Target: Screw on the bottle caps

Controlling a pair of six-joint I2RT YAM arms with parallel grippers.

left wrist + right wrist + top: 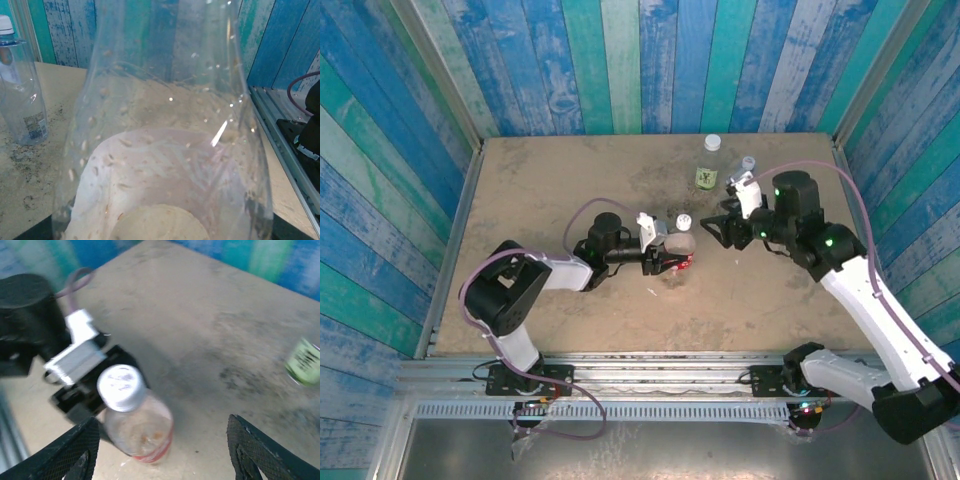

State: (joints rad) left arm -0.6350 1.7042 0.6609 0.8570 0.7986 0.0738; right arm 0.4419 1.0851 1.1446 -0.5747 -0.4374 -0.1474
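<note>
Blue-green plank walls (pixel 640 60) enclose a scuffed, perhaps plywood table (pixel 550 180).

One bottle (pixel 681 246) stands nearest, a second bottle (pixel 709 173) behind it, a third bottle (pixel 747 164) rightmost.

The left arm (pixel 525 285) and the right arm (pixel 880 300) are made of white tubes and round black joints. A thin purple cable (pixel 465 290) loops by the left arm. Another purple cable (pixel 865 225) runs along the right arm. Small green lights (pixel 828 240) glow on the right arm. The left arm's black base (pixel 515 378) sits at the near edge. The right gripper (pixel 715 232) has black fingers (pixel 65 455) with a criss-cross skin. The left gripper (pixel 672 258) is black with a white block (pixel 649 228) on it.
</note>
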